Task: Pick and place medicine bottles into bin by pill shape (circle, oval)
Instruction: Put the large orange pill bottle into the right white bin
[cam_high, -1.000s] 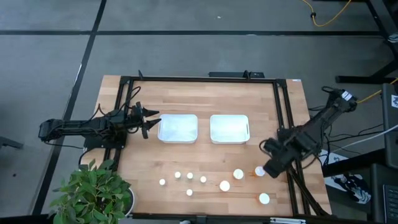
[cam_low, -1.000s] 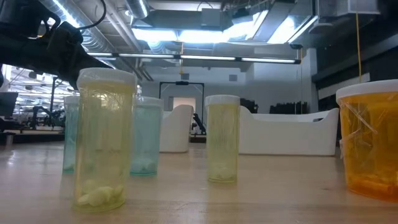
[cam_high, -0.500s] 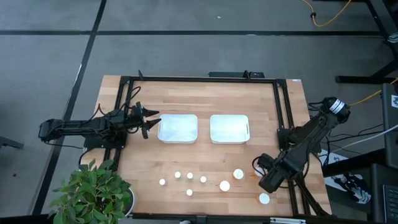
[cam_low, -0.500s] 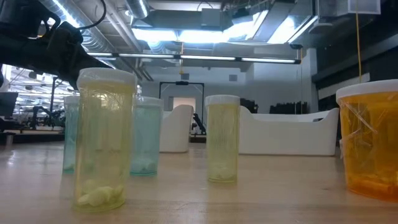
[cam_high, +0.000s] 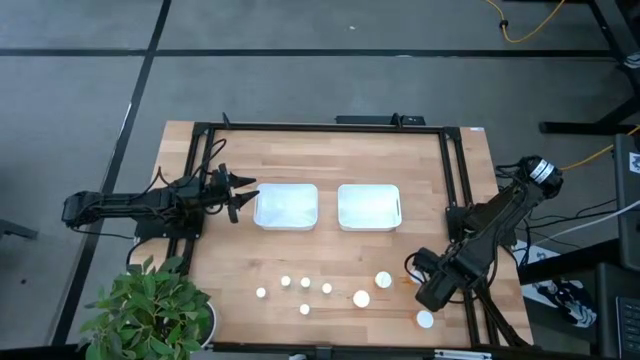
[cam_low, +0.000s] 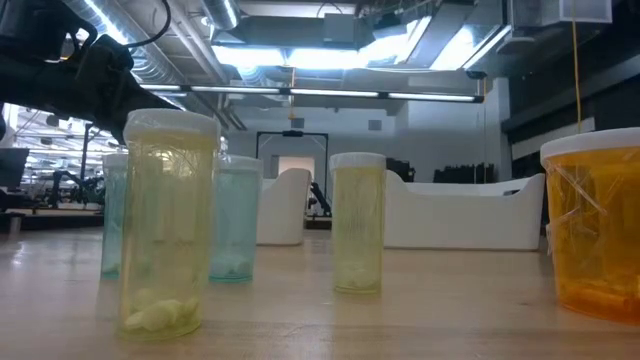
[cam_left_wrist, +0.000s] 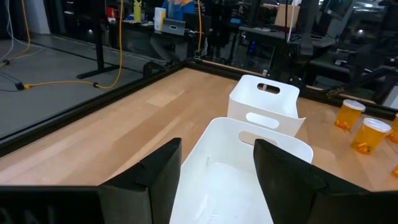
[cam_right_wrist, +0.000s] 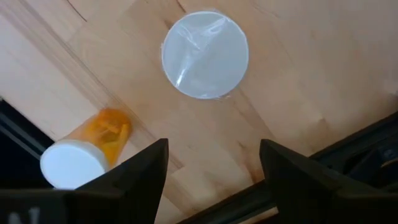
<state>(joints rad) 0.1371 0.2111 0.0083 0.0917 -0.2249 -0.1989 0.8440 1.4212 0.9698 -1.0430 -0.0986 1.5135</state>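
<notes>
Nothing had been sorted yet, as far as I could judge. Both white bins, the left bin (cam_high: 287, 205) and the right bin (cam_high: 369, 206), lay bare inside, and every medicine bottle stood out on the wooden table (cam_high: 330, 150) near its front edge. All the picking and placing was left to do.

I counted two bins and nine bottles. Five were small pale bottles (cam_high: 305, 282) in a loose cluster. Three were larger orange bottles (cam_high: 383, 280) showing their white caps. The fourth orange bottle (cam_right_wrist: 84, 152) was half hidden under my right arm and stood upright.

My right gripper (cam_right_wrist: 214, 158) hung above the front right corner with its fingers spread wide and nothing between them. A white cap (cam_right_wrist: 205, 54) sat just ahead of it and an upright orange bottle just beside it. My left gripper (cam_left_wrist: 217, 155) waited beside the left bin, its fingers parted and empty.
</notes>
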